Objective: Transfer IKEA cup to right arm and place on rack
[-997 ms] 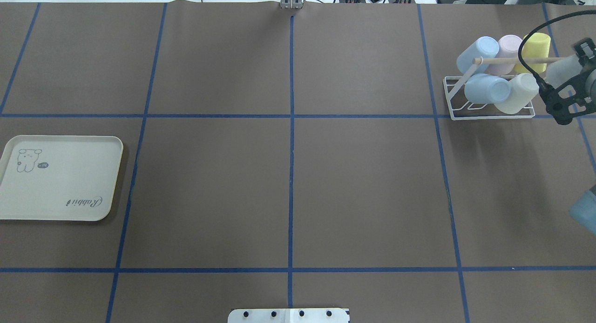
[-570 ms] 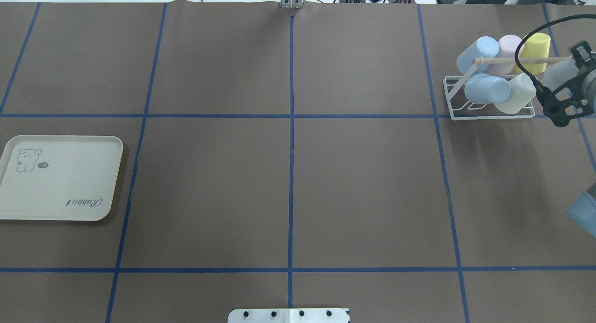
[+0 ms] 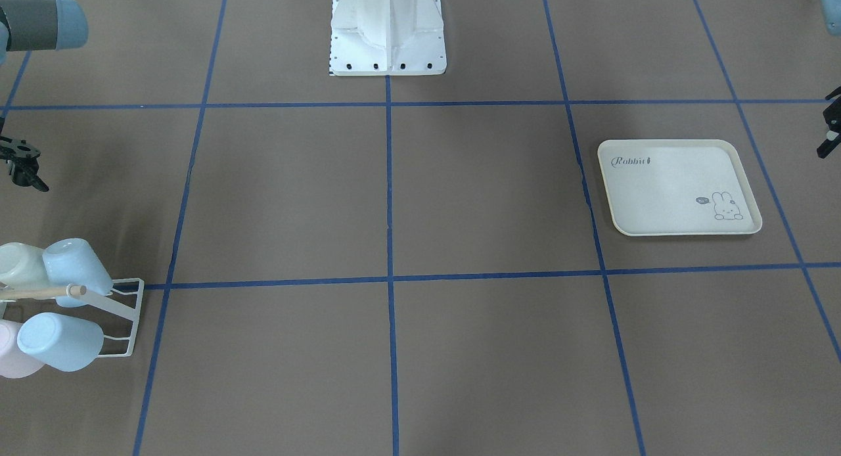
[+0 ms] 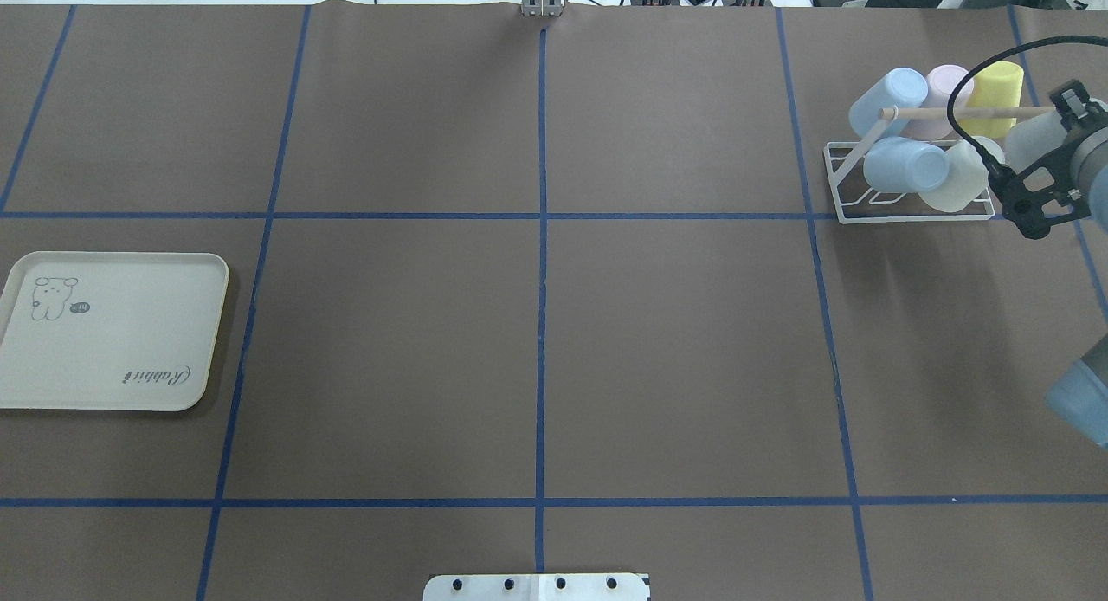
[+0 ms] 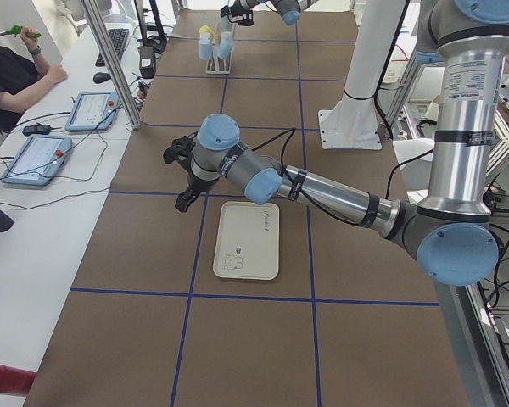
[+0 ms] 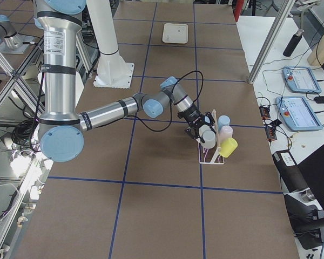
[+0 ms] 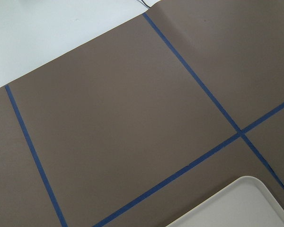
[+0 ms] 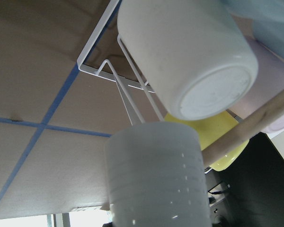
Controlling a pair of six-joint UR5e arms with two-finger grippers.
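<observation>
The grey-silver jointed right arm [image 6: 105,110] with light-blue joint caps is reaching toward 2 o'clock of the brown, blue-taped worktop [image 4: 675,341] in the overhead view. Its black two-finger right pincer [image 4: 1046,155] is clamping a translucent whitish plastic cup [image 4: 1026,138] between its fingers.

The cup is hanging at 3 o'clock of the small white wire rack [image 4: 844,204], just beside the cream plastic cup [image 4: 956,185] that is sitting there. Whether it is touching a prong cannot be told. In the right wrist view the cup is filling the lower middle, with the rack's wire prongs just past it and the thin light wooden dowel [image 8: 255,125] crossing at its 2 o'clock.

Pale-blue plastic cups [image 4: 909,164], a pink plastic cup [image 4: 943,94] and a yellow plastic cup [image 4: 995,94] are also resting on the rack.

The black left pincer [image 3: 830,122] is hovering well apart from all this — in the exterior left view it is at 11 o'clock of the cream rabbit-print tray [image 5: 248,240]. Its fingers are standing wide apart and holding nothing.
</observation>
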